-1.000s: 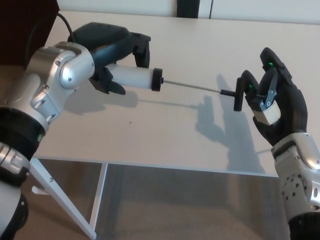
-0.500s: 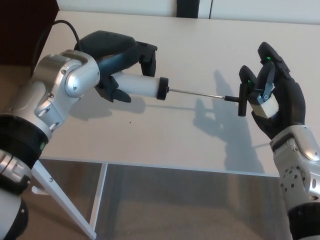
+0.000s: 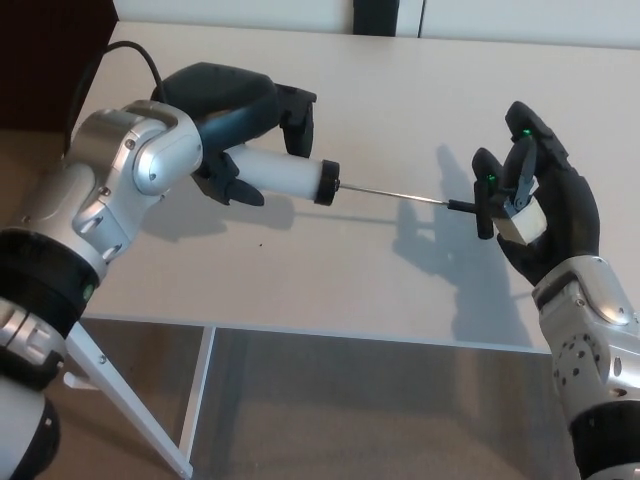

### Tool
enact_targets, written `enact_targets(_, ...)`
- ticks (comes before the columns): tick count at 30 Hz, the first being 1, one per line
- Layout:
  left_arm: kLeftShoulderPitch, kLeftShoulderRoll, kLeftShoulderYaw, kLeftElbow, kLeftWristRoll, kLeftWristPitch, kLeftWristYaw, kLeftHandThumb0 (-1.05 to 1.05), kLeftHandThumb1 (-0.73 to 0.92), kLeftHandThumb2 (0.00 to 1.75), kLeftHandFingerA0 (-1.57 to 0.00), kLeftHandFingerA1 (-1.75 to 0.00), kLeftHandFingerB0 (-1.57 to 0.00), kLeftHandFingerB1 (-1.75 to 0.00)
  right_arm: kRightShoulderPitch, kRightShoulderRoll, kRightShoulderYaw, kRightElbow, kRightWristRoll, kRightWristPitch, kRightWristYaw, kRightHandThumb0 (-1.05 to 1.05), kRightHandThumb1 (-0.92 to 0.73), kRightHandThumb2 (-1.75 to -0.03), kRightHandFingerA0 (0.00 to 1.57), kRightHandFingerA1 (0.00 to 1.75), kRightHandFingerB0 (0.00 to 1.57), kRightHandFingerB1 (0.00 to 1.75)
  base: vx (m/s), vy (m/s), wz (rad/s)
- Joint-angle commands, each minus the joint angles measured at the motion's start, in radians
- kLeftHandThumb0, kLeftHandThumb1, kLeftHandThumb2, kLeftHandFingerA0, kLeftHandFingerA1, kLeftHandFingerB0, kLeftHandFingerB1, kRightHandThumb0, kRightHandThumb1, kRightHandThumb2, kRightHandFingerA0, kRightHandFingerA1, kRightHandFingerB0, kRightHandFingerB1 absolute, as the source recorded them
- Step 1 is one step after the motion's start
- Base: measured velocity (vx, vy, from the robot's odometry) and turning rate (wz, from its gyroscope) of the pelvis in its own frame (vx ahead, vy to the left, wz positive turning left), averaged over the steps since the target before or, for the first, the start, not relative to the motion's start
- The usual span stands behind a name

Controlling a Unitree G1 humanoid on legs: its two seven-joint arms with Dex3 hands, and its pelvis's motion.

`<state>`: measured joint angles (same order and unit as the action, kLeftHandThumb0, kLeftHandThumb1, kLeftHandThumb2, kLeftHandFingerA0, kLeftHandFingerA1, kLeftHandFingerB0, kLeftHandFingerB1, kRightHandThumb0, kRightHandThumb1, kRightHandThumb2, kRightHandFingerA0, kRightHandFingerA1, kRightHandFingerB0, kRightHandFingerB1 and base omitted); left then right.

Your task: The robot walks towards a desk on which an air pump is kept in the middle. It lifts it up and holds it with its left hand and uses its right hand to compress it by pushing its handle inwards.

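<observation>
Gripping pump: left hand wrapped round its white barrel, held above desk. Rod extended rightward; black handle against palm of right hand, fingers spread, not clasping it.

The air pump is seen to have a smooth white barrel of plastic look with a matt black end cap. A thin, bright metal rod ends in a matt black handle. The left hand is covered in dark, slightly glossy plastic, and its forearm is cased in brushed silver metal with visible screws. The right hand is finished in matt black, with a pale, smooth block set in the palm. The desk is surfaced in a smooth, matt beige laminate.
</observation>
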<state>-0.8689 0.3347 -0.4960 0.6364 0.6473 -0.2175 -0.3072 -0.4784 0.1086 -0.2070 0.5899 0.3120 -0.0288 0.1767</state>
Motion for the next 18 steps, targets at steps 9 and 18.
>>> enact_targets(9, -0.020, -0.085, -0.022, 0.011, 0.021, 0.040, 0.022, -0.27, 0.71, 0.61, -0.83, -0.99, -0.70, -0.47, -0.052, 0.032, 0.001, 0.011, -0.001, -0.037, -0.029, -0.84, -0.73, -1.10, 0.00, 0.16, 0.00, 0.14, 0.00, 0.000, 0.00)
enact_targets(18, -0.014, -0.183, -0.056, 0.059, 0.072, 0.118, 0.106, -0.28, 0.71, 0.61, -0.81, -0.85, -0.65, -0.46, -0.074, 0.058, -0.035, 0.032, 0.008, -0.070, -0.080, -0.85, -0.74, -0.98, 0.00, 0.10, 0.00, 0.09, 0.00, 0.000, 0.00)
